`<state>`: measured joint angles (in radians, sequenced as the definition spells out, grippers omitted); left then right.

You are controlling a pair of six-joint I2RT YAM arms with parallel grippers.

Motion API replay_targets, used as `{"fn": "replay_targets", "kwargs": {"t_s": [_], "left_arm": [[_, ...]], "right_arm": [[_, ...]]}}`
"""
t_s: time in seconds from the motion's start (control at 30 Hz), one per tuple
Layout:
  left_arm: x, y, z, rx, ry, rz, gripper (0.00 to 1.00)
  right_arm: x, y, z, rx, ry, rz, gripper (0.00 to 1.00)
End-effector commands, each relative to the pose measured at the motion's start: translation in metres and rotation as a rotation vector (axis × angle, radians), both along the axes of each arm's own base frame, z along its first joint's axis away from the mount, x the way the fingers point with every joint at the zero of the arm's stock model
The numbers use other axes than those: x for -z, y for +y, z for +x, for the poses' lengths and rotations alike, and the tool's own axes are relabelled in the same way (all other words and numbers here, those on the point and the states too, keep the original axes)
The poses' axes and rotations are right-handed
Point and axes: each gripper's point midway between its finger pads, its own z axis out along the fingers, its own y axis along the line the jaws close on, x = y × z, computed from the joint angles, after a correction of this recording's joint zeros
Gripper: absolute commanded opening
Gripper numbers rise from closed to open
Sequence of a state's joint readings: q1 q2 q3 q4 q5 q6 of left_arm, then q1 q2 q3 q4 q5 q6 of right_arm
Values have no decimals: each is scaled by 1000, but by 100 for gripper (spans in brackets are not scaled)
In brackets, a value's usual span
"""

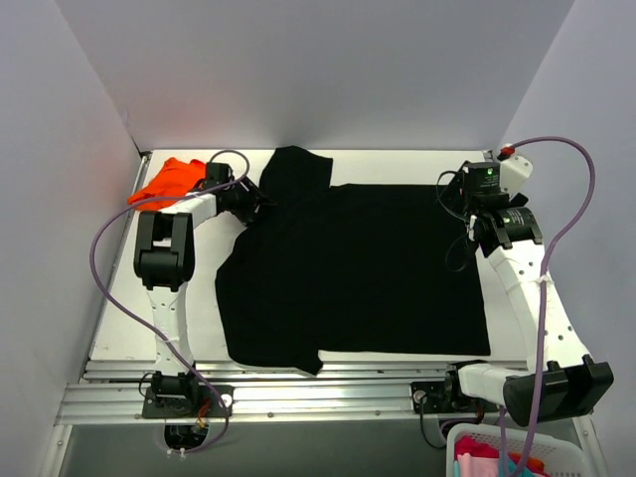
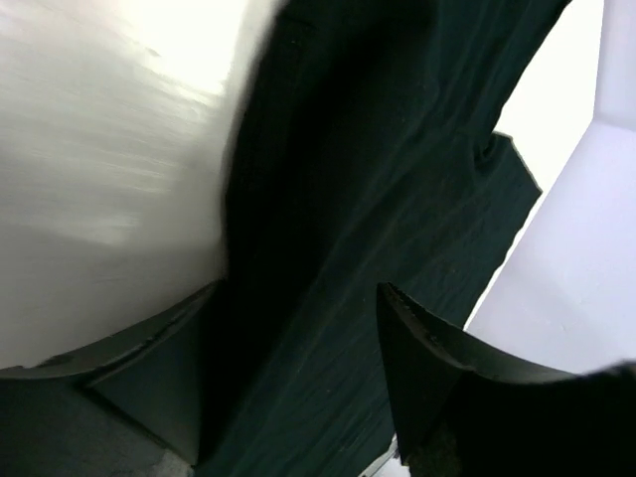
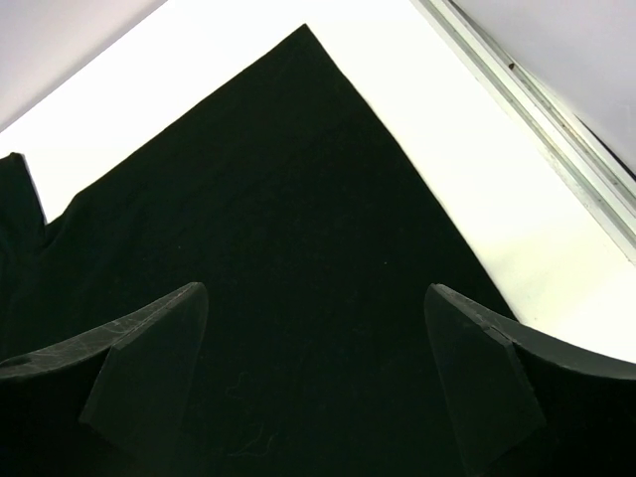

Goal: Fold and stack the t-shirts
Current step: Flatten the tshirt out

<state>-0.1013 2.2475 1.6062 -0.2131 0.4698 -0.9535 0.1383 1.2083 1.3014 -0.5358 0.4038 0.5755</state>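
Jaws parted, the left pincer [image 2: 296, 298] is straddling the shoulder edge of the black shirt [image 1: 368, 268] while the right pincer [image 3: 316, 290] is hovering wide over the hem beneath it, likely readying a lift for folding; the orange shirt [image 1: 169, 182] is lying just left of the left pincer.

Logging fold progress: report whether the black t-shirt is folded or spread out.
Spread out. The black t-shirt lies open and flat, body and both sleeves laid out, with no fold across it.

Plain black t-shirt [image 1: 358, 268]; orange t-shirt [image 1: 169, 182]; white table [image 1: 397, 167]; purple cables [image 1: 93, 254].
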Motion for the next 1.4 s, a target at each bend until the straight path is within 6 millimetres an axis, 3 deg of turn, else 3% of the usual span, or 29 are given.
{"fn": "replay_targets", "kwargs": {"t_s": [0.0, 0.23, 0.53, 0.63, 0.67, 0.8, 0.87, 1.03, 1.13, 1.2, 1.23, 1.37], "left_arm": [[9, -7, 5, -21, 8, -13, 67], [1, 1, 15, -56, -8, 13, 42], [-27, 45, 44, -101, -63, 1, 43], [-34, 50, 51, -101, -84, -16, 43], [-36, 71, 56, -133, -88, -20, 43], [-33, 84, 62, -125, -89, -45, 43], [-34, 83, 64, -93, -98, -38, 46], [-12, 70, 58, -44, -58, -12, 58], [-2, 54, 53, -15, -37, -16, 59], [2, 54, 53, -14, -37, 1, 59], [4, 33, 48, 21, -31, 7, 59], [10, 29, 45, 17, -21, 36, 58]], "right_arm": [[-10, -11, 0, 36, -10, -41, 86], [-11, -16, 0, 34, -3, -68, 87], [-3, -16, 2, 23, 18, -74, 87], [-1, -18, 4, 26, 26, -80, 87], [-1, -18, 5, 25, 25, -81, 87], [2, -22, 7, 31, 35, -88, 87], [2, -23, 8, 33, 35, -88, 87], [6, -21, 13, 30, 41, -78, 87], [6, -20, 16, 31, 42, -77, 87], [6, -20, 17, 33, 43, -77, 87], [6, -21, 18, 35, 45, -79, 87], [3, -22, 18, 40, 43, -82, 87]]}}
